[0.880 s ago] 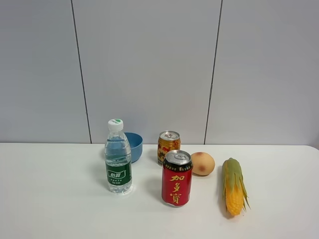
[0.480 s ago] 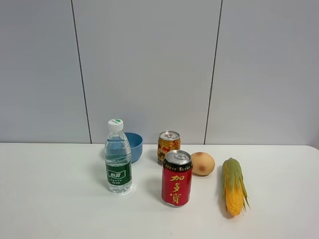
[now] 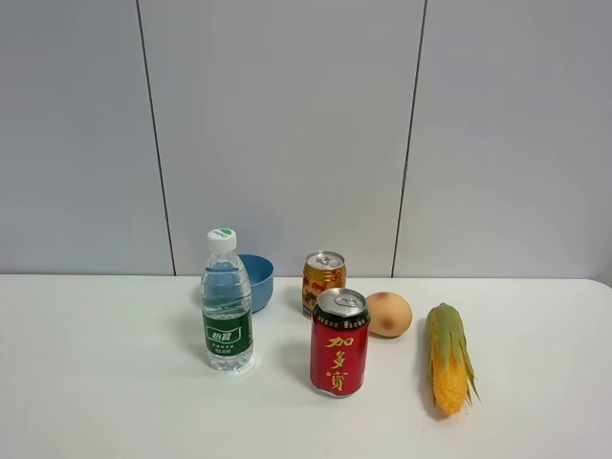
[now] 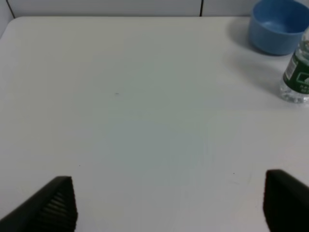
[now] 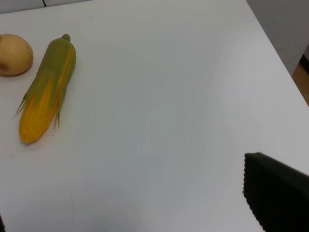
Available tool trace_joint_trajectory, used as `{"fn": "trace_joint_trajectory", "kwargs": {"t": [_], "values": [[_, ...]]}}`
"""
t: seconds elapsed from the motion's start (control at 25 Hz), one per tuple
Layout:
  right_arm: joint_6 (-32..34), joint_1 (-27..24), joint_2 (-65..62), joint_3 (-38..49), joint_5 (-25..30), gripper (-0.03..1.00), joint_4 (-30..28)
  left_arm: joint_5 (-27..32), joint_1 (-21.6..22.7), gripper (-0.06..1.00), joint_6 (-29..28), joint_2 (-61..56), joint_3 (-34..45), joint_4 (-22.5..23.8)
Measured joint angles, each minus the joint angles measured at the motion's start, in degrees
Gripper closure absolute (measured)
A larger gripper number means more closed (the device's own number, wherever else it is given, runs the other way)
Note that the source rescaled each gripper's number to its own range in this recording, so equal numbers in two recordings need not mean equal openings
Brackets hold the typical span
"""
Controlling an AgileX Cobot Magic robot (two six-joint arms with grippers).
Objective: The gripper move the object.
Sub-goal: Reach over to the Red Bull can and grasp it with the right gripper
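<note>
The small gold-orange can [image 3: 322, 279] with a silver top stands upright at the back of the white table [image 3: 115, 382], just behind the taller red can [image 3: 339, 346]. Neither gripper shows in the exterior high view. In the left wrist view my left gripper [image 4: 166, 181] is open and empty, with its black fingertips [image 4: 58, 200] wide apart over bare table, far from the can. In the right wrist view my right gripper [image 5: 123, 191] is open and empty; one black fingertip [image 5: 270, 186] shows over the table's right part. The gold can is out of both wrist views.
A water bottle [image 3: 227, 304] stands left of the cans, with a blue bowl [image 3: 256, 280] behind it; both show in the left wrist view [image 4: 295, 77] [image 4: 277, 26]. A peach [image 3: 388, 314] and a corn cob [image 3: 448, 356] lie right of the red can. The table's right edge [image 5: 280, 53] is near.
</note>
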Motion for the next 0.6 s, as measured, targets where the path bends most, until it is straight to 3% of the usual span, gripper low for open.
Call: {"fn": "trace_joint_trajectory", "kwargs": {"t": [0.6], "values": [[0.0, 0.0, 0.0, 0.0, 0.0, -0.03, 1.4, 0.0, 0.0, -0.06, 0.0, 0.0, 0.0, 0.0]]}}
